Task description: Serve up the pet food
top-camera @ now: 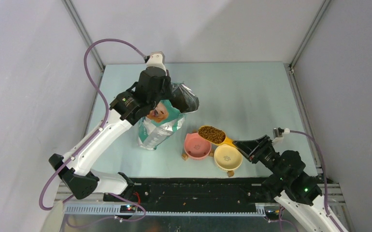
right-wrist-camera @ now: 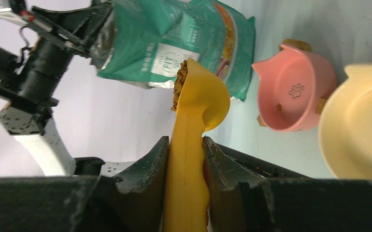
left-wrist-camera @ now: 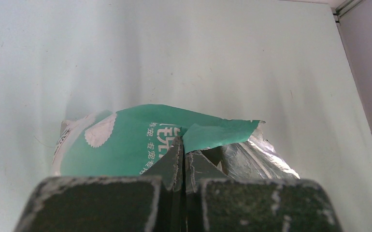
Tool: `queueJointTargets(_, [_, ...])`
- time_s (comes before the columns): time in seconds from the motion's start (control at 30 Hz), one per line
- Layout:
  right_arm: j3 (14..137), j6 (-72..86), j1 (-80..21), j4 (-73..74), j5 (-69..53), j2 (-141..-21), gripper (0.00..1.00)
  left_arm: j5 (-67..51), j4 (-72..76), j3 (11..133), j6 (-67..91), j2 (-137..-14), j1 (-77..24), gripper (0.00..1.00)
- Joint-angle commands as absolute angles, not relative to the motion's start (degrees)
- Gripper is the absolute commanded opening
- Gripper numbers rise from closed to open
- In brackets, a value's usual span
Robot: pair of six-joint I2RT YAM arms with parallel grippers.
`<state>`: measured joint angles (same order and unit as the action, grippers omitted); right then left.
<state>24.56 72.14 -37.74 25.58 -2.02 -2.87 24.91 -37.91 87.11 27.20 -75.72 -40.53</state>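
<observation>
Jaws of the left gripper (left-wrist-camera: 183, 145): pressed together, pinching a green flap at the top edge of the bag (top-camera: 159, 123).
Jaws of the right gripper (right-wrist-camera: 186, 145): clamped on the handle of the orange scoop (right-wrist-camera: 201, 96), one finger on each side.
Pet food (top-camera: 211, 134): a heap of brown kibble filling the scoop's cup, which is held in the air and roughly level.
Scoop position: from above, its cup lies over the far edges of the two bowls, near where they meet.
Bag: upright on the table (top-camera: 242, 92), mouth open with silver lining showing, just left of the pink bowl (top-camera: 197, 146).
Bowls: the pink bowl and the yellow bowl (top-camera: 228, 157) sit side by side, almost touching, pink on the left; each has cat ears and a paw print inside.
Arms: left reaches far over the bag; right comes in low from the near right corner.
</observation>
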Motion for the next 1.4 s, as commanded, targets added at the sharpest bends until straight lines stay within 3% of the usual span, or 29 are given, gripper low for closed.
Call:
queueJointTargets(0.0, [22.4, 73.8, -37.5, 22.4, -2.3, -2.3, 0.00, 26.9, -36.6, 87.2, 27.7, -73.9, -39.5, 0.00])
queueJointTargets(0.47, [11.1, 75.6, -37.4, 13.9, -3.9, -5.3, 0.00, 23.6, -35.1, 81.9, 28.6, -70.5, -39.5, 0.00])
queueJointTargets(1.37, [21.2, 64.1, -36.3, 24.0, -7.2, -20.7, 0.00, 23.5, -35.2, 78.2, 28.8, -67.9, -39.5, 0.00])
